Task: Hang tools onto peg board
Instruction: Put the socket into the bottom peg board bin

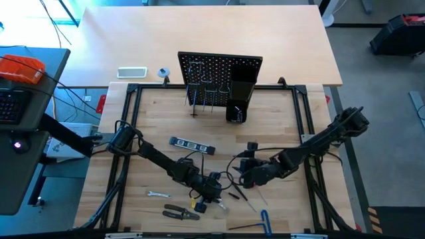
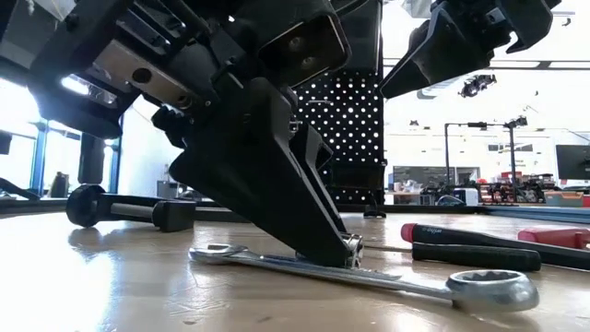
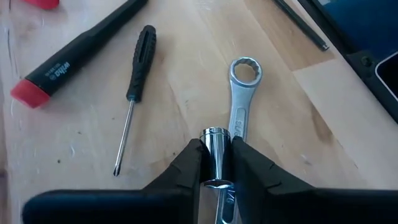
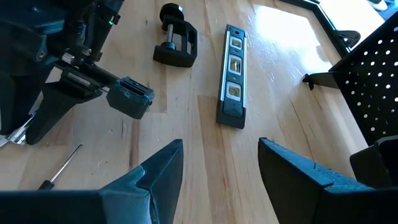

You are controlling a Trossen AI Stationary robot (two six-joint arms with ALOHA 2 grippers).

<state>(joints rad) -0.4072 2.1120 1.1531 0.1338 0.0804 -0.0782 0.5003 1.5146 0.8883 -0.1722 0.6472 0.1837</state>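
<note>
My left tool (image 3: 216, 163) is down at the desk (image 1: 279, 119) near its 6 o'clock edge, and its two fingers (image 3: 186, 168) are closed on a shiny metal socket (image 3: 214, 146) that stands upright between them. In the low view the fingertips reach the wood right at the silver wrench (image 2: 369, 277), which lies flat with its ring end (image 3: 246, 70) pointing away from the wrist camera; the socket sits at or on the wrench's near part, and I cannot tell whether the two touch.

Beside the wrench I see a small black screwdriver (image 3: 134, 93) and, past it, a thicker black handle with a red cap (image 3: 68, 62), both lying flat and apart from each other.

My right tool (image 4: 221, 165) hangs above the desk just to the 3 o'clock side of the left one, its fingers half open with nothing between them. Under and ahead of it lie the dark level (image 4: 231, 74) and the black C-clamp (image 4: 175, 45), close together but not touching.

From the high view, the pliers (image 1: 179, 212) and a second small wrench (image 1: 157, 194) lie toward 7 o'clock, and the blue-handled hex key (image 1: 265, 220) toward 5 o'clock at the front edge. The peg board (image 1: 219, 73) stands upright at 12 o'clock, with thin hooks (image 1: 202, 89) on its face and a black box holder (image 1: 238, 99) on its 3 o'clock side. I see no tool hung on the hooks.
</note>
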